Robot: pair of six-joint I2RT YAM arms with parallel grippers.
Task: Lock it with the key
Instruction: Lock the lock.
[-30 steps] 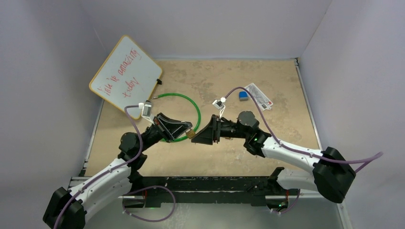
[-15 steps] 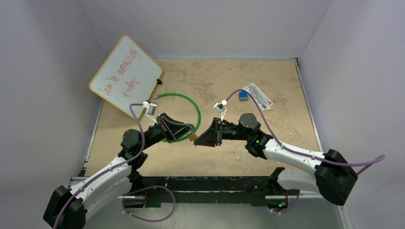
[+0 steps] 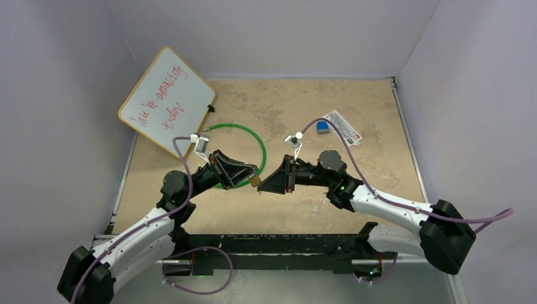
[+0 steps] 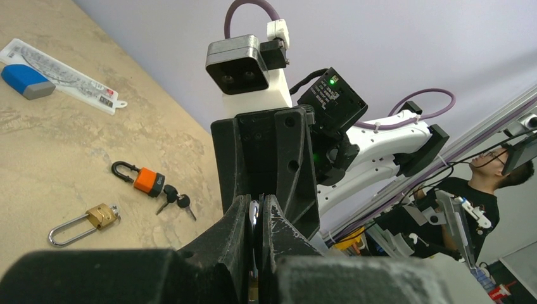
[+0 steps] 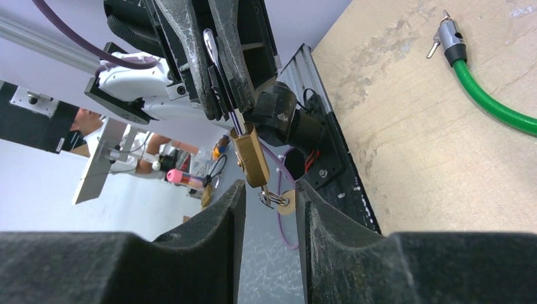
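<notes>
**Left gripper [image 4: 254, 209] holds the brass padlock [image 5: 249, 155] aloft over mid-bench, nearer the near edge, with the right gripper [image 5: 270, 188] lined up on the key [image 5: 288, 201].**

The left fingers are clamped on the shackle [image 5: 212, 47], so the body hangs with the key and its ring at the lower end. I cannot tell whether the key is seated in the keyway. The right fingers stand apart, one on each side of the key, gripping nothing. To do this step well, I judge the right should close squarely on the key's flat head, then turn about the keyway's axis while the left holds firm against swing. The green cable lock [image 3: 253, 136] lies just beyond the left gripper. The whiteboard [image 3: 166, 101] leans at the far-left corner, and an orange padlock [image 4: 149, 182] lies near the right arm. The widest room on the bench [image 3: 380, 101] is toward the right edge.
</notes>
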